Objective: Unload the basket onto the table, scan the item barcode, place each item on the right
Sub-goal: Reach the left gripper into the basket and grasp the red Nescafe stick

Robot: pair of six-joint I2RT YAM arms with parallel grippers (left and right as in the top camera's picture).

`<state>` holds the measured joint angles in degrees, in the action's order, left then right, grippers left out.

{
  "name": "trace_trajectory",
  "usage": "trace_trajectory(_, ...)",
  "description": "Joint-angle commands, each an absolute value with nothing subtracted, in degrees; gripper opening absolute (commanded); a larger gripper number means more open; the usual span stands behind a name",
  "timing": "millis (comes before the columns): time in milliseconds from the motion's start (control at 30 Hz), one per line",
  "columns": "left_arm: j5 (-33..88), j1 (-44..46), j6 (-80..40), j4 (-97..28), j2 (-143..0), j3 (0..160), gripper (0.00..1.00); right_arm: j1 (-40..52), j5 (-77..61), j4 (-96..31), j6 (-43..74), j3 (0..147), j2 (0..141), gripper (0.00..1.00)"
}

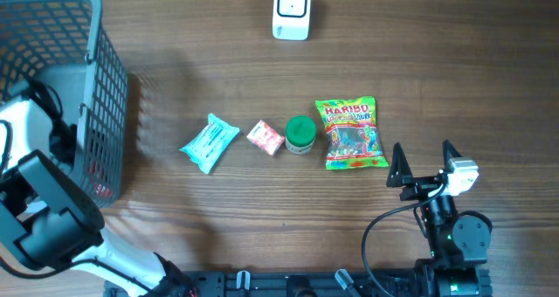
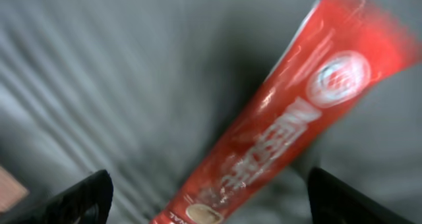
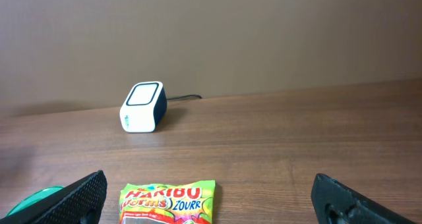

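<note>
In the left wrist view a red Nescafé stick sachet (image 2: 277, 125) lies slanted on the grey basket floor, blurred. My left gripper (image 2: 208, 199) is open around its lower end, with both fingers clear of it. Overhead, the left arm reaches into the grey basket (image 1: 106, 96) and its fingers are hidden. The white barcode scanner (image 1: 292, 10) (image 3: 142, 107) stands at the table's far edge. My right gripper (image 1: 425, 164) (image 3: 211, 199) is open and holds nothing, just right of the Haribo bag (image 1: 351, 134) (image 3: 169, 199).
A row of items lies mid-table: a teal packet (image 1: 210, 142), a small pink packet (image 1: 265, 137) and a green-lidded pot (image 1: 300, 134), with the Haribo bag at its right end. The basket fills the left edge of the table.
</note>
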<state>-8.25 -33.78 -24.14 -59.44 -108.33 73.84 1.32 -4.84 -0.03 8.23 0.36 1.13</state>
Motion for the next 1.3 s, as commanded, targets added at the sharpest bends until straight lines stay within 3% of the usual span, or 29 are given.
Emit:
trace_trajectory(0, -6.98, -34.00, -22.96, -56.36, -108.84, 69.32, 0.88, 1.54, -4.27, 0.10, 7.53, 0.30, 0.93, 1.00)
trace_trajectory(67, -6.09, -34.00, -23.14, -54.52, -108.84, 67.85, 0.86, 1.54, -4.27, 0.10, 7.53, 0.30, 0.93, 1.00)
trace_trajectory(100, -5.19, -34.00, -23.16, -53.36, -108.84, 66.96, 0.80, 1.54, -4.27, 0.12, 7.51, 0.30, 0.93, 1.00)
trace_trajectory(200, -4.27, -34.00, -23.18, -50.72, -108.84, 64.71, 0.44, 1.54, -4.27, 0.10, 7.53, 0.30, 0.93, 1.00)
trace_trajectory(267, -4.29, -34.00, -24.51, -49.47, -108.84, 63.07, 0.28, 1.54, -4.27, 0.12, 7.53, 0.30, 0.93, 1.00)
trace_trajectory(333, -4.29, -34.00, -24.88, -49.21, -108.84, 61.78, 0.04, 1.54, -4.27, 0.12, 7.53, 0.30, 0.93, 1.00)
trace_trajectory(533, -4.34, -34.89, -27.22, -51.55, -108.55, 64.07, 0.04, 1.54, -4.27, 0.12, 7.53, 0.30, 0.93, 1.00)
trace_trajectory(967, -4.27, -38.79, -29.65, -73.14, -99.96, 99.35, 0.04, 1.54, -4.27, 0.12, 7.53, 0.30, 0.93, 1.00)
trace_trajectory(1267, 5.50, -38.74, -29.63, -73.82, -83.83, 101.97, 0.04, 1.54, -4.27, 0.12, 7.53, 0.30, 0.93, 1.00)
